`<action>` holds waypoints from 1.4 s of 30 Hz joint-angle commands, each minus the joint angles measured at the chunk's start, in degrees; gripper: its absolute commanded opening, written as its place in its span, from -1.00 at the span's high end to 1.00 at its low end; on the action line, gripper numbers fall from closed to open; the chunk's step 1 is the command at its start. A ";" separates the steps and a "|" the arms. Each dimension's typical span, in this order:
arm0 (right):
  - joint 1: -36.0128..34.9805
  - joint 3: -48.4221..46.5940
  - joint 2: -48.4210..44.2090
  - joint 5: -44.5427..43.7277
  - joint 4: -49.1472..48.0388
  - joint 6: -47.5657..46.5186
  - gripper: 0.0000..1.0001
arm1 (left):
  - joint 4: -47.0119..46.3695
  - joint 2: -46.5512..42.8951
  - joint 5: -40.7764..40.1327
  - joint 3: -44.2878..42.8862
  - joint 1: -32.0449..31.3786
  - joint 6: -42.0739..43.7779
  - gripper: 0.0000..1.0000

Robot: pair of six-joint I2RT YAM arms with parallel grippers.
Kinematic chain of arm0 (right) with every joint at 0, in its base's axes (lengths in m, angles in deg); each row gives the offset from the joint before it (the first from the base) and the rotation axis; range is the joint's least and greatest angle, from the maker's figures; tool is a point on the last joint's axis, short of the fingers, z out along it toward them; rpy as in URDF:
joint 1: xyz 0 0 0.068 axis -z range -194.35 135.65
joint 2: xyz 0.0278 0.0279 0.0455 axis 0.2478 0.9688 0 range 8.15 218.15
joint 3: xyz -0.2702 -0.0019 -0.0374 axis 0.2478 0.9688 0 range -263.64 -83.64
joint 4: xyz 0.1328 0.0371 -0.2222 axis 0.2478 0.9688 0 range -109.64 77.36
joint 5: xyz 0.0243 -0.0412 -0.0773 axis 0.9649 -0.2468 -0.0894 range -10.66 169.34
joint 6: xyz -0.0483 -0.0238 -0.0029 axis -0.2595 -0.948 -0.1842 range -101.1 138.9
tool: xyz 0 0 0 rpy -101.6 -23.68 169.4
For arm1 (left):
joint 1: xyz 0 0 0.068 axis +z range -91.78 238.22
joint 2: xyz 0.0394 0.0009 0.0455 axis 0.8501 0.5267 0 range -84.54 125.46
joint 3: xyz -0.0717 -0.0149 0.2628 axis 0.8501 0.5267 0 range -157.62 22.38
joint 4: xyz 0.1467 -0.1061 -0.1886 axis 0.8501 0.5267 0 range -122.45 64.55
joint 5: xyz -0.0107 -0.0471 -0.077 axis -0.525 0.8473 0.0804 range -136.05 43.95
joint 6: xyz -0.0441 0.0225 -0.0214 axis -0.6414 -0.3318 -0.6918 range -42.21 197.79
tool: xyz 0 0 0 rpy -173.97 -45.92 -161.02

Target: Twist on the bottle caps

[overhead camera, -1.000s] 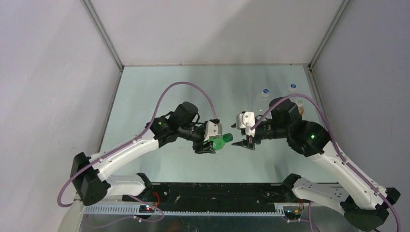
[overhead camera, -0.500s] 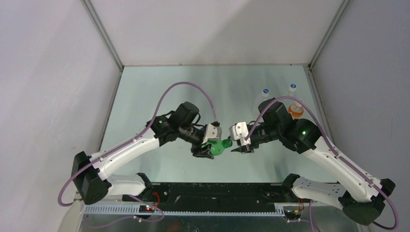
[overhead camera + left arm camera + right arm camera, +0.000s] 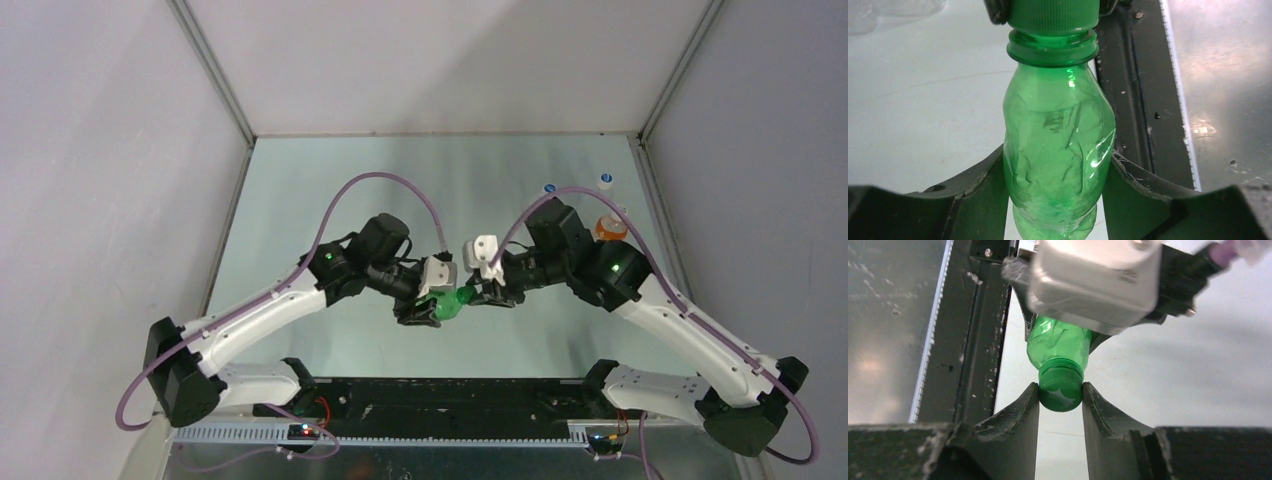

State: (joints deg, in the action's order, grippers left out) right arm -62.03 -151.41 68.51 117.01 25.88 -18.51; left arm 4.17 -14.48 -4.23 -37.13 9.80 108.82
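left hand (image 3: 430,308) is clenched around the body of the green bottle (image 3: 1058,145), one finger on each side, pressing dents into the soft wall. right hand (image 3: 1060,396) grasps the green cap (image 3: 1060,387), which sits on the bottle's neck just past the collar ring. the two hands meet in mid-air over the near middle of the worktop (image 3: 330,190), with the bottle lying roughly level and its neck pointing at the right arm. how far the cap is threaded cannot be told.

likely risks, as a judgement: if the right wrist is not in line with the neck as it turns, the cap could cross-thread or jam. the thin bottle may twist or buckle inside the left grip rather than resist the turn, so the cap would spin with it. the smooth finger faces could also slip on the ribbed cap.

room: open worktop lies beneath and to the far left. the black base rail (image 3: 440,395) runs close below the hands at the near edge. two blue-topped bottles and an orange one (image 3: 608,228) stand near the far right edge, just behind the right arm's elbow; too small to describe further. walls close in on three sides.
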 commanded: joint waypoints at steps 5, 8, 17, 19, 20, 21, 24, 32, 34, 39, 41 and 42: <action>0.44 -1.41 5.38 -17.86 -7.75 44.64 1.00 | -26.35 -11.59 -37.52 8.97 -9.68 -3.02 0.85; 4.37 -0.41 7.30 -17.40 -9.10 65.84 1.00 | -37.36 -13.35 -52.61 13.88 -14.96 2.11 0.85; 5.96 4.84 0.41 -18.90 -21.57 61.14 0.22 | -33.08 -14.49 -48.66 17.17 -13.17 -2.00 0.92; 6.00 4.85 -1.94 -17.07 -22.28 53.69 0.01 | -29.09 -14.91 -41.72 16.76 -10.53 -2.96 0.92; 6.06 4.86 -3.30 -15.85 -22.44 51.31 -0.06 | -27.45 -14.86 -35.56 15.90 -8.46 -3.06 0.92; 6.08 4.85 -3.92 -13.06 -22.33 45.80 -0.10 | -24.24 -14.69 -32.54 15.38 -7.53 -3.40 0.92; 6.23 4.84 -6.59 -6.97 -19.46 33.25 -0.23 | -18.22 -12.97 -19.00 12.26 -2.99 -3.57 0.89; 5.04 4.75 -8.62 5.10 -8.13 -0.33 -0.23 | -1.07 -4.67 -2.04 1.44 -1.41 2.09 0.86; 4.46 4.08 -8.11 6.40 -6.76 -2.63 -0.18 | 1.27 -3.12 -0.67 -0.54 -1.41 3.23 0.86; 2.59 1.84 -5.79 8.42 -2.15 -5.70 -0.09 | 2.35 -1.46 0.59 -2.56 -1.41 3.95 0.86; 1.91 1.75 -5.44 8.32 -1.73 -6.22 -0.05 | 2.35 -0.95 1.12 -3.15 -1.41 3.95 0.86; 1.73 1.76 -5.34 8.26 -1.56 -6.44 -0.02 | 2.32 -0.75 1.27 -3.51 -1.41 3.95 0.86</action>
State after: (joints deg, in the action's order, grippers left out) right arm -59.08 -147.10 62.69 122.92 21.68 -19.93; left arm 5.05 -15.64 -7.38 -37.57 8.11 111.27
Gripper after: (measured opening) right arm 0.533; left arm 0.604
